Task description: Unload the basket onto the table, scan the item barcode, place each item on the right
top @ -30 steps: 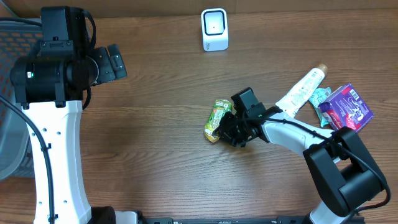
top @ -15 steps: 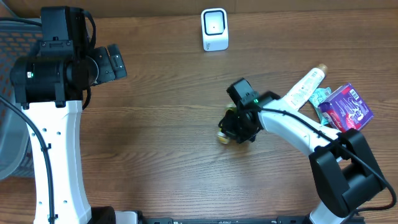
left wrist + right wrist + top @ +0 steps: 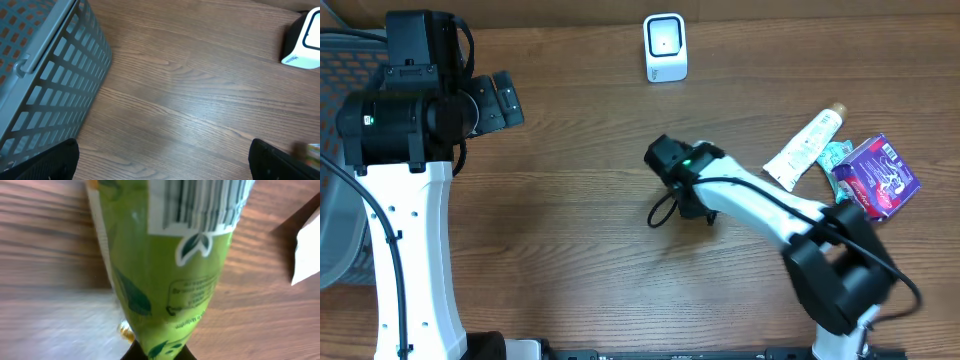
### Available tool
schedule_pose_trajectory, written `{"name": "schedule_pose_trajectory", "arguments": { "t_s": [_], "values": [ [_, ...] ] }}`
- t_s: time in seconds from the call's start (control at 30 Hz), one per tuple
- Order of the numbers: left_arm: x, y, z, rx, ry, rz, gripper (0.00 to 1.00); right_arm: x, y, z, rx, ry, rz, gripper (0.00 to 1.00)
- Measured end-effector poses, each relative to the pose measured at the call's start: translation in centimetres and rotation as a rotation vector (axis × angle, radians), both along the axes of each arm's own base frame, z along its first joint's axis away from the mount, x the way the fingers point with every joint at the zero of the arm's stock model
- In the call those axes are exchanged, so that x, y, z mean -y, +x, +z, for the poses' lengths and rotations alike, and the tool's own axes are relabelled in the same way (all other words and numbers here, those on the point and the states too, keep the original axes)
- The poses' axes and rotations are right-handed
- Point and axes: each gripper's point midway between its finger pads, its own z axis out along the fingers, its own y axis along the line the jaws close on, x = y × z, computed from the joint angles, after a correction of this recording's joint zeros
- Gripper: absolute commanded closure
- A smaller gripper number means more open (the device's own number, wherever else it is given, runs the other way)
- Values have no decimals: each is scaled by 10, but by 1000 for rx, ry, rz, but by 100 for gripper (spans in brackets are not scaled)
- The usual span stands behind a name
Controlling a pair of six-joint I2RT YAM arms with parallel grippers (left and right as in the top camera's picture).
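Clamping the green pouch [image 3: 165, 265] at mid-frame, the right gripper [image 3: 688, 200] has it low over the table. Next, its barcode [image 3: 200, 202] must face the scanner [image 3: 665, 47] at upper centre. The left gripper [image 3: 162, 162] gapes, empty.

- A pale slatted basket [image 3: 55, 90] stands on the wooden table [image 3: 190, 100].
- A white scanner [image 3: 302, 42] sits well right of the basket.
- The left gripper [image 3: 167, 164] is spread wide, one dark fingertip [image 3: 50, 162] below the basket.
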Motion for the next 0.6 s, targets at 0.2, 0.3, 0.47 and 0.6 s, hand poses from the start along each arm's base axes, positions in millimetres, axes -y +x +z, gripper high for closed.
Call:
{"name": "schedule_pose_trajectory", "arguments": {
  "t_s": [0.2,0.3,0.47,0.6],
  "values": [
    [0,0,0,0,0,0,0,-6,1,0,32,-107,128,72],
    [0,0,0,0,0,0,0,-19,-3,-1,31,-121,209,50],
    [0,0,0,0,0,0,0,-52,-23,-1,39,-119,341,32],
    [0,0,0,0,0,0,1,-83,-42,-4,33,-86,463,25]
  ]
}}
